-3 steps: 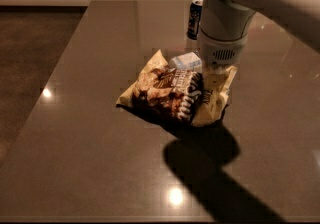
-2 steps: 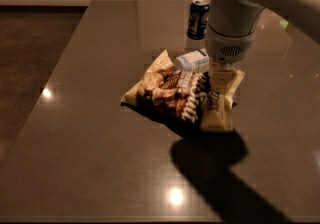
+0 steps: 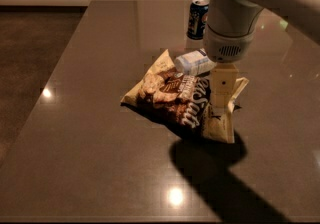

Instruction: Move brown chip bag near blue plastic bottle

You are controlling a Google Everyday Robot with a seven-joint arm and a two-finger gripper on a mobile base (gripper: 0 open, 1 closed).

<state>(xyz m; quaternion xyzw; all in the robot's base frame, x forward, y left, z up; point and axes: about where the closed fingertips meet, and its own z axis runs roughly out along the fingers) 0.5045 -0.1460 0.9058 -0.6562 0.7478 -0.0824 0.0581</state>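
Observation:
The brown chip bag [image 3: 175,99] lies crumpled on the dark table [image 3: 90,133], a little right of the middle, with white lettering across its front. The blue plastic bottle [image 3: 193,62] lies on its side right behind the bag, touching its top edge. My gripper [image 3: 220,110] comes straight down from the big white arm over the bag's right end and is open there. That end of the bag is beneath the fingers, which hide part of it.
A dark blue soda can [image 3: 198,18] stands upright behind the bottle, toward the table's far edge. The table's left edge runs diagonally, with dark floor [image 3: 30,48] beyond it. My arm casts a heavy shadow [image 3: 215,168] in front of the bag.
My gripper has opened and risen slightly, and the chip bag has slid a little to the right. The bottle has shifted right with the bag's top edge. The can has not moved.

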